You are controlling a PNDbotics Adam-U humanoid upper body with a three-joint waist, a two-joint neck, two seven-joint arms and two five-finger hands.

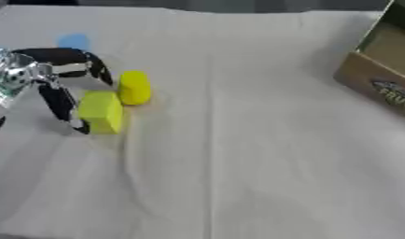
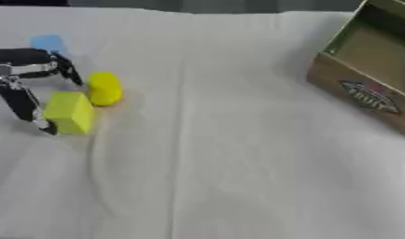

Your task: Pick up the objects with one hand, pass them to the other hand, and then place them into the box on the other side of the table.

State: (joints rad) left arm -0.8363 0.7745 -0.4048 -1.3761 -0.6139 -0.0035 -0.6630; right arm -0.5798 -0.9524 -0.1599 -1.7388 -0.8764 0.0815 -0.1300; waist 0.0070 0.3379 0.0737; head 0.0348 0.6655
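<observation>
We see a table draped in a white cloth (image 1: 263,154), with a crease running from far to near down its middle. Our left hand (image 1: 51,77) comes in from the left edge, black with silver at the wrist, its fingers (image 1: 95,65) and thumb (image 1: 63,109) spread apart in a wide arc that opens toward the right. Inside that arc sits a yellow-green block (image 1: 101,112), a squarish piece standing on the cloth; the thumb tip lies just beside its near left edge, though we cannot tell whether it actually touches. Just beyond the block, a little to the right, is a yellow cylinder (image 1: 134,87), standing close against the far corner of the block, with the fingertips ending just to its left. Neither piece is lifted; both rest on the cloth, and the hand is not clamped on either of them. Farther off on the left, past the fingers, a small blue shape (image 2: 48,43) lies flat on the cloth; we cannot make out more of it than its colour. Well apart from all this, on the far right side of the table, stands an open cardboard box (image 2: 365,95) with a printed label on its near wall, its inside brown. Our right hand does not show in either view.
</observation>
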